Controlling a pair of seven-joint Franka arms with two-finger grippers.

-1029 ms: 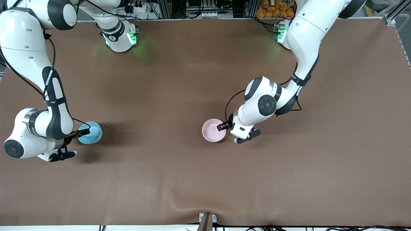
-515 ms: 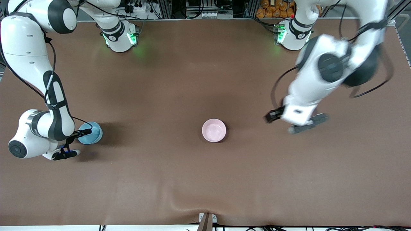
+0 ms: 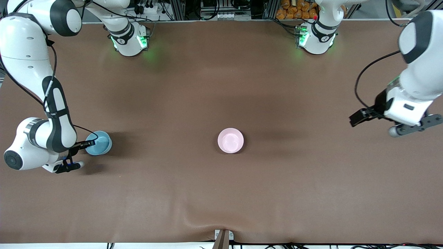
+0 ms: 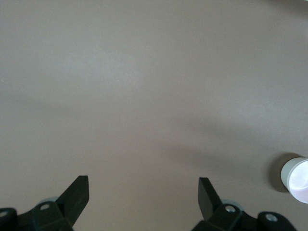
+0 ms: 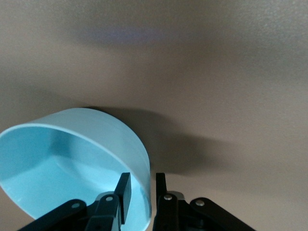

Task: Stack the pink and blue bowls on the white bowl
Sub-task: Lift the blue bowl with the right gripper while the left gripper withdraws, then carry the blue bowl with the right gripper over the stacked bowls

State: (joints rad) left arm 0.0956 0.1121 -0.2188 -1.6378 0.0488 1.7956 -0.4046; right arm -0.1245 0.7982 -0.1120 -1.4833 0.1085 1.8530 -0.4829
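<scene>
Jaws of the right gripper (image 5: 140, 190) are closing on the rim of the light sky-blue glossy bowl (image 3: 98, 143), one finger inside the wall and one outside; the bowl still rests on the brown table covering (image 3: 221, 193), at the right arm's end. The left gripper (image 4: 143, 192) hangs with jaws wide and empty over bare table at the left arm's end; that arm has moved up and away from the pink bowl.

The pale pink glossy bowl (image 3: 231, 140) sits upright mid-table, well apart from both grippers. A white bowl cannot be told apart beneath it from above.

Risk: the grip will hold only one edge of the blue bowl, so it may tilt or slip during carry. An off-centre release could leave it canted on the pink bowl.

No brands, labels or legible writing observed.
</scene>
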